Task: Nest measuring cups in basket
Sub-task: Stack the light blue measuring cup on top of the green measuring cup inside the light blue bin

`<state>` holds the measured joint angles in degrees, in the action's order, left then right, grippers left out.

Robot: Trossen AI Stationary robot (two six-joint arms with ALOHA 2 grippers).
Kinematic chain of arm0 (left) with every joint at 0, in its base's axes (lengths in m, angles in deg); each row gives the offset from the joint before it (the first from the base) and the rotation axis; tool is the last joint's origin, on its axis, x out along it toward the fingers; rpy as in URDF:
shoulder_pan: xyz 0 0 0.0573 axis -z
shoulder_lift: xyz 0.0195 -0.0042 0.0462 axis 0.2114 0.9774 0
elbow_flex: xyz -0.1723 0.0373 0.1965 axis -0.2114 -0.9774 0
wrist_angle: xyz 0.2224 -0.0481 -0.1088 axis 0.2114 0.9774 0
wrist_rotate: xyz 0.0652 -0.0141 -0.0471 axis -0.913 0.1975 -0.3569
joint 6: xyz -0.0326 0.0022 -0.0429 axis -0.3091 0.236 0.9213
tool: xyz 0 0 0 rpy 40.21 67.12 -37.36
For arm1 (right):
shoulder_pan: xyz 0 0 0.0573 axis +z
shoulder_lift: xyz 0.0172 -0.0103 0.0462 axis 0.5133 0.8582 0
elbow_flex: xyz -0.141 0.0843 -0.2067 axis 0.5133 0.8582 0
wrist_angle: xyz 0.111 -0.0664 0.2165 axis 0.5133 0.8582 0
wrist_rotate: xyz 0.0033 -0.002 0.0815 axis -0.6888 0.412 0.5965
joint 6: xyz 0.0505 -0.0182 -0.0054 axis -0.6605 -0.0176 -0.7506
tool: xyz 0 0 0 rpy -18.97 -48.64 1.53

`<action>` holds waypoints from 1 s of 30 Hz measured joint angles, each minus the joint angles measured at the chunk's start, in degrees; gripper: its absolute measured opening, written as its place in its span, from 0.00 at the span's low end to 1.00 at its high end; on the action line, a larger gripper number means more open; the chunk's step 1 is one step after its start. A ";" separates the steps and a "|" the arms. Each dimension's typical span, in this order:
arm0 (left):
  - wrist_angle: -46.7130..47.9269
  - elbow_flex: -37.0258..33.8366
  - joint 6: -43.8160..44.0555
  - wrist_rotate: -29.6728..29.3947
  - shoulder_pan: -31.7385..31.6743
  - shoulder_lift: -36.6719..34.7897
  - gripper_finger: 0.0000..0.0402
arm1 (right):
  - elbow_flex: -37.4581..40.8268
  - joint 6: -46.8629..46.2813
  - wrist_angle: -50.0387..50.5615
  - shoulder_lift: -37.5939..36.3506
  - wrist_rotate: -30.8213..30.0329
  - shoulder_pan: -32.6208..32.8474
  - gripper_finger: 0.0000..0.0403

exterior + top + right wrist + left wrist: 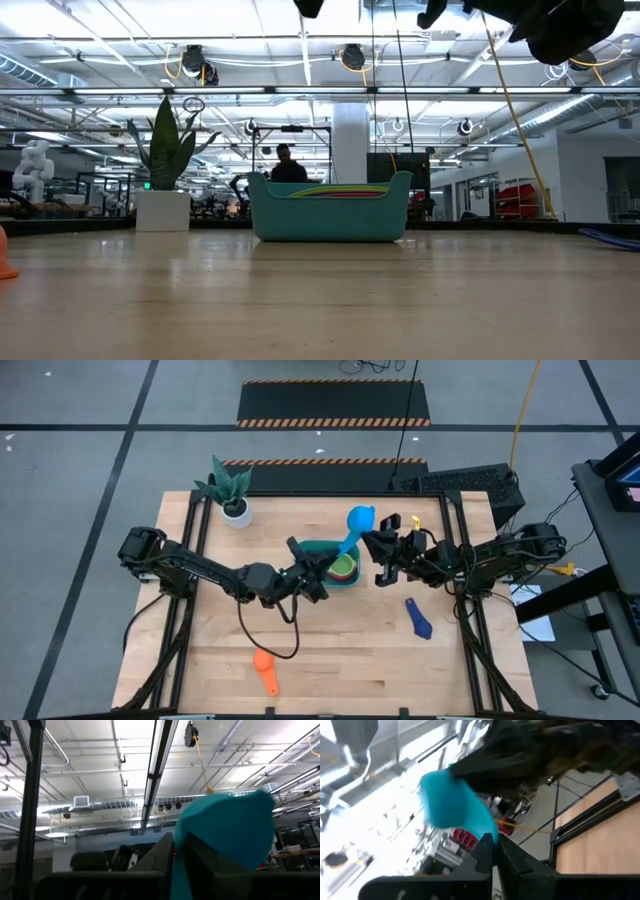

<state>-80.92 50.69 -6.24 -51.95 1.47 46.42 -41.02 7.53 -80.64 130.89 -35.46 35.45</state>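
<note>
light blue cup | bowl up-right, handle down-left | over basket

A pale wooden worktop stands on a grey floor marked with dark lines and hazard-striped mats. Behind it, a white pillar rises under bright ceiling lights and pipes.

Both arms crowd over basket, plant pot behind-left, table front mostly open

Both end effectors raised, facing inward.
</note>
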 joint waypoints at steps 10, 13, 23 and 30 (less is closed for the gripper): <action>12.72 -1.94 14.72 -6.65 0.30 -12.25 0.01 | 0.00 3.58 9.63 -4.89 1.86 0.10 0.36; 20.80 -3.92 23.97 -2.68 -0.99 -18.26 0.01 | 0.00 5.46 15.10 -7.86 1.25 0.44 0.41; 38.98 -9.26 56.90 38.06 -11.60 -35.83 0.02 | -2.43 14.44 40.32 -17.54 -11.01 5.04 0.44; 29.52 -16.21 65.97 55.81 -14.98 -37.80 0.01 | -10.62 21.11 52.36 -14.64 -22.46 11.53 0.44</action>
<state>-51.40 34.48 59.74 3.87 -13.51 8.61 -51.63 28.63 -28.29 116.25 -57.92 46.98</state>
